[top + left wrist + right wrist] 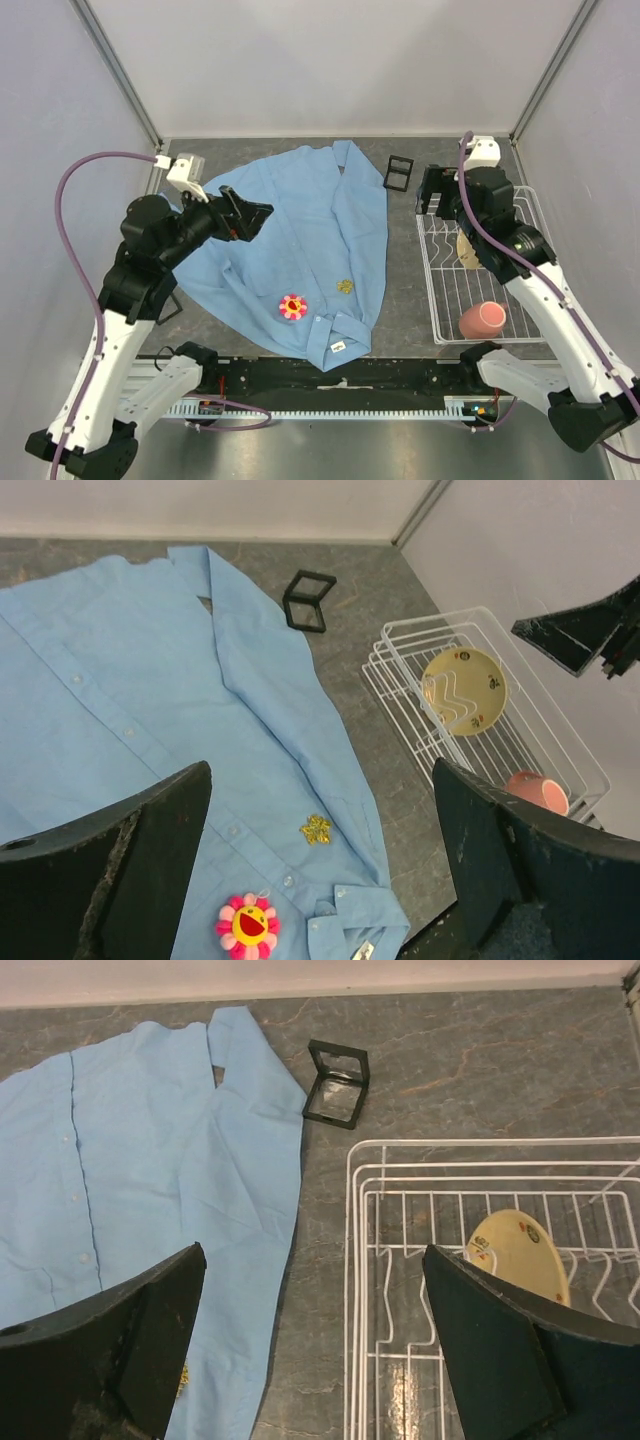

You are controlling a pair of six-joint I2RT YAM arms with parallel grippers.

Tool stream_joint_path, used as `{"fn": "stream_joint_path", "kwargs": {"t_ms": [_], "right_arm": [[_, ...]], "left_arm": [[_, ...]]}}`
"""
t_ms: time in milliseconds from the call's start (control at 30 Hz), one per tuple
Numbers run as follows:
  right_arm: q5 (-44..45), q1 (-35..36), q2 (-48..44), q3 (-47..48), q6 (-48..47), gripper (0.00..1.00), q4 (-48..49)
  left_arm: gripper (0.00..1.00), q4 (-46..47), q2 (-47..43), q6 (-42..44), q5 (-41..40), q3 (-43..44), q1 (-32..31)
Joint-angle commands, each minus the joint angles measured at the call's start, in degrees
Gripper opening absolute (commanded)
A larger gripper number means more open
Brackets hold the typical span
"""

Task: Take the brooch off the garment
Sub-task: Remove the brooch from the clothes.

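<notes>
Top external view: a pink brooch (292,307) lies on the spread blue garment (300,230). The left gripper (247,216) and right gripper (432,193) hover with jaws wide, holding nothing.

Pink-petalled brooch (292,307) on light blue garment (300,230)

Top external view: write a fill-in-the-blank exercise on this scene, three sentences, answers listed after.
1. The garment under the brooch is light ____.
2. The wire rack holds a plate and a pink ____.
3. The left gripper and the right gripper are both ____, holding nothing.

Missing words: blue; cup; open.
</notes>
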Motion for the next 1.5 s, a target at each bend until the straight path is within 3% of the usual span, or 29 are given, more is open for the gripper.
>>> {"fn": "stream_joint_path", "kwargs": {"t_ms": [0,167,300,467,500,633,833,933,1167,1467], "right_arm": [[-6.4,0.4,2.9,3.2,3.8,0.98,0.6],[-3.2,12.0,8.2,-0.5,8.0,0.98,6.9],[-4.5,20.4,10.4,-9.8,12.8,0.98,16.0],[-10.9,29.7,15.9,-18.9,21.1,0.82,30.3],[-11.6,30.9,16.8,-20.0,22.1,0.80,34.9],[-16.8,33.0,21.8,-24.1,24.1,0.56,42.7],[-20.9,33.1,23.4,-29.4,25.0,0.43,48.1],[-22.7,33.8,24.2,-32.3,25.9,0.36,51.5],[-23.8,36.3,26.5,-35.9,27.6,0.28,56.5],[-23.4,36.6,27.6,-39.0,28.9,0.21,58.8]], "left_arm": [[0.96,0.5,4.0,0.6,5.4,-1.3,-0.2],[0.91,1.1,7.1,-2.7,9.9,-6.8,-0.2],[0.82,4.6,8.5,-4.8,14.4,-12.4,-0.3],[0.68,6.5,14.0,-5.6,19.2,-18.4,-1.7],[0.66,6.6,15.0,-5.6,18.4,-19.1,-2.5],[0.59,6.4,18.4,-5.4,11.0,-21.2,-8.3],[0.57,6.8,20.2,-6.7,-3.4,-24.1,-16.7],[0.50,6.9,21.7,-7.4,-7.6,-24.8,-20.2],[0.54,6.3,22.5,-9.9,-17.8,-27.2,-26.1],[0.65,5.9,25.5,-11.1,-21.4,-27.2,-29.3]]}}
